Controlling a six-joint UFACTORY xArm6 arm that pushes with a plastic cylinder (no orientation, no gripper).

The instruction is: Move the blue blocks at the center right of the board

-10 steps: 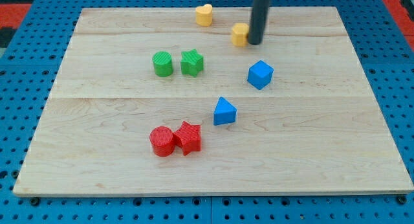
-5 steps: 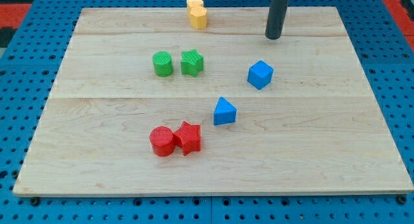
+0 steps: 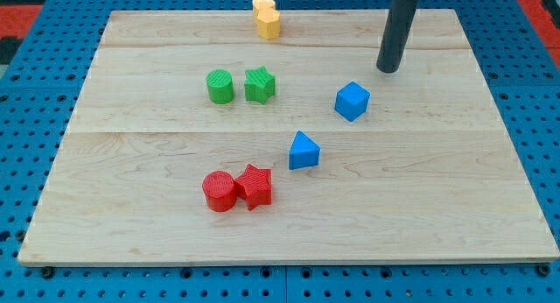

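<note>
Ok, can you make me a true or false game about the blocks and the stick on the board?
1. My tip is touching the blue cube. False: it sits apart from the cube, toward the view's top right of it.
2. The green cylinder and the green star sit side by side. True.
3. The blue triangular block is nearer the view's top than the blue cube. False: it lies below the cube and to its left.
4. The red cylinder and the red star are touching. True.
5. The yellow blocks are at the view's bottom edge of the board. False: they sit at the top edge.
</note>
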